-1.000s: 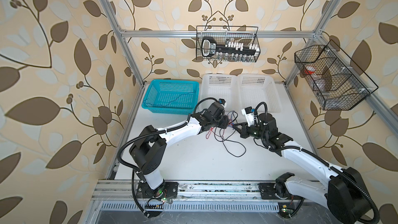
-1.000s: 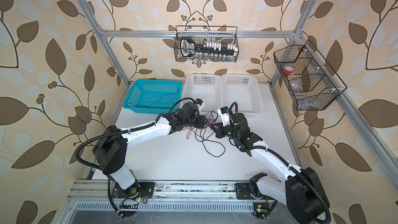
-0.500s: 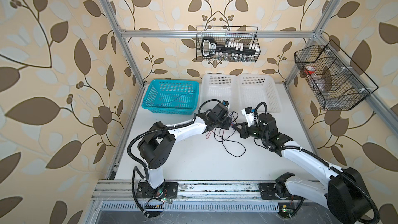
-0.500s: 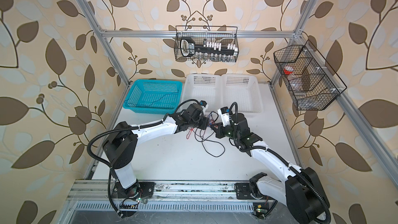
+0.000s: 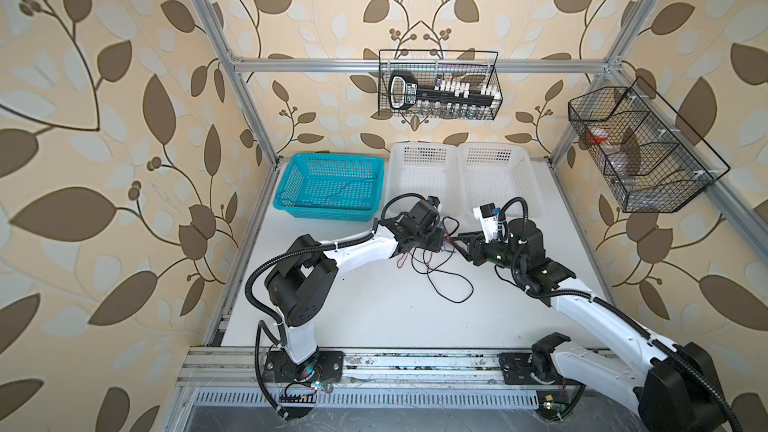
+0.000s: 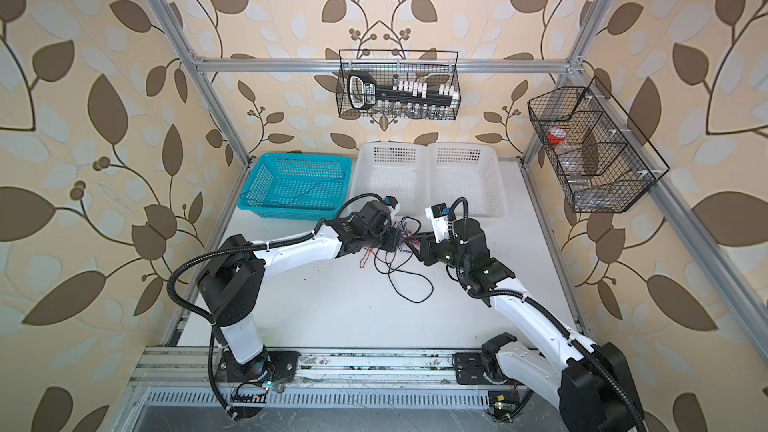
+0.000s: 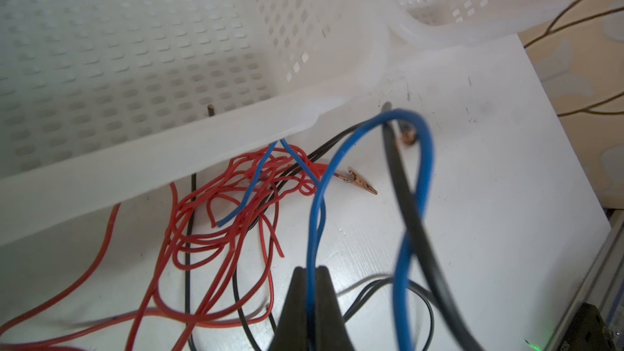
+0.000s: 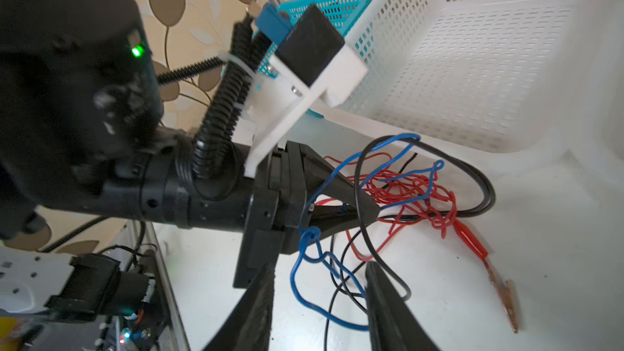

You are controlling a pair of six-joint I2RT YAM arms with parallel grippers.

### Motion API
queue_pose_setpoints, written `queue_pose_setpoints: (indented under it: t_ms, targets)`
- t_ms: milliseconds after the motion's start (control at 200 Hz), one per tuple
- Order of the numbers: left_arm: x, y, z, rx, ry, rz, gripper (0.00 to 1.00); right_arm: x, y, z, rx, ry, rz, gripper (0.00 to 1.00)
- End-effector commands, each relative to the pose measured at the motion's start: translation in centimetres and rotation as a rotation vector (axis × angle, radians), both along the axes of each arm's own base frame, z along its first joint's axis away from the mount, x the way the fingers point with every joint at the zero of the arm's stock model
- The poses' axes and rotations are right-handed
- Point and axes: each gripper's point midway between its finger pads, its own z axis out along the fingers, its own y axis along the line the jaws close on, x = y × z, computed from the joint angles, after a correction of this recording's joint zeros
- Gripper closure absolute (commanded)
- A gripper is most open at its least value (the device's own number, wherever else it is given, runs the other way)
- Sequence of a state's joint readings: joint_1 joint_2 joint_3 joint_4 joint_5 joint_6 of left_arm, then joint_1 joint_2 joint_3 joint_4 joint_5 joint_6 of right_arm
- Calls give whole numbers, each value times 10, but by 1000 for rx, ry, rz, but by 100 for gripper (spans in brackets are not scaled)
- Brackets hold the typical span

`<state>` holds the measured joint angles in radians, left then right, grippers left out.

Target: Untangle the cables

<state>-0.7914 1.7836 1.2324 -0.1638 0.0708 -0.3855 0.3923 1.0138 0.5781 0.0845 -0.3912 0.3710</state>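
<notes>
Our left pincer is closed tight on the blue cable. The strand runs up from between the two dark fingers, arches into a tall loop and drops back past the camera. A black cable crosses through that loop. Beyond it the red cables lie in a loose knot on the white surface, partly tucked under the rim of a white basket. Short lengths of blue thread through the knot. A bare copper clip rests on the surface just beside it.

Our right pincer stands partly open and has hold of nothing. Its fingers are apart, and a slack bend of the blue cable hangs between them unclamped; we cannot tell whether it touches a finger. In that wrist view the left pincer's tip points into the tangle with blue and black strands draped over it. A red-sleeved clip trails away from the knot.

In both top views the cables sit at the middle of the surface, just in front of the two white baskets. The two pincers meet over them from either side, tips close together. A loop of black cable reaches out from the bundle toward the near edge. One more thin dark cable lies apart from the rest, inside the teal basket.
</notes>
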Motion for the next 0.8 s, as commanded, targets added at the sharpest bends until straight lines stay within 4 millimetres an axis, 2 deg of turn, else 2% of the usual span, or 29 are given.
queue_pose_setpoints:
  t_ms: [0, 140, 280, 390, 490, 710, 795]
  targets:
    - [-5, 3, 28, -25, -65, -26, 100, 7, -18, -10, -71, -2, -96, 49]
    - [-9, 7, 34, -22, -81, -40, 100, 19, -34, -25, -155, 1, -185, 47]
    - [-11, 10, 40, -22, -105, -47, 100, 31, -39, -38, -203, -12, -227, 43]
    - [-14, 10, 45, -21, -114, -71, 100, 39, -32, -39, -221, -72, -205, 36]
    - [-19, 10, 48, -20, -109, -94, 100, 48, -31, -38, -238, -133, -231, 34]
    - [-30, 13, 51, -23, -94, -132, 100, 63, -19, -35, -228, -192, -210, 34]
    - [-32, 14, 53, -27, -96, -134, 100, 66, -11, -31, -219, -216, -187, 37]
